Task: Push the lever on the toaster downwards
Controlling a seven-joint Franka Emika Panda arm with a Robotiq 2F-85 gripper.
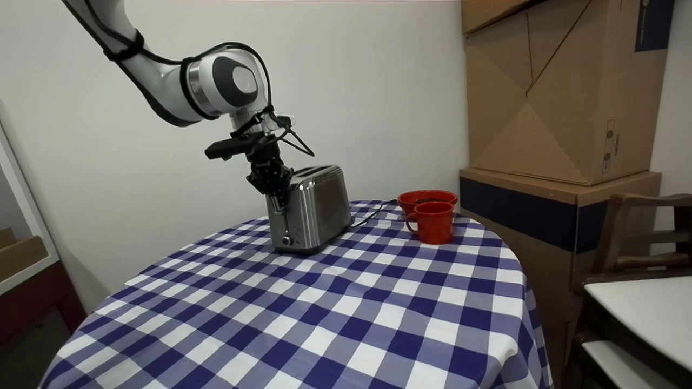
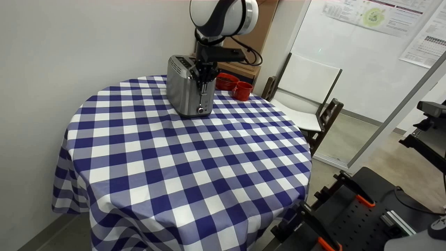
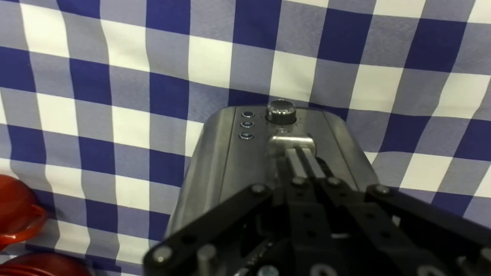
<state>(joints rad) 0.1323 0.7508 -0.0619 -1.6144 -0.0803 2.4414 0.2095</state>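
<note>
Lever [image 3: 291, 142] sits on the front of the toaster [image 3: 249, 168], by the gripper [image 3: 299, 150], whose fingers [image 3: 296, 163] stand nearly together; contact cannot be told. Only the wrist view clearly shows three buttons [image 3: 247, 124] on the toaster's front; an exterior view alone shows a cord [image 1: 368, 218] behind the toaster.

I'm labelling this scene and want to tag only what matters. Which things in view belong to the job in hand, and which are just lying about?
For the job:
silver metal toaster
smooth silver lever
black two-fingered gripper

Just lying about:
red handled mug
round red bowl
stacked brown cardboard boxes
white dark-framed chair
</note>
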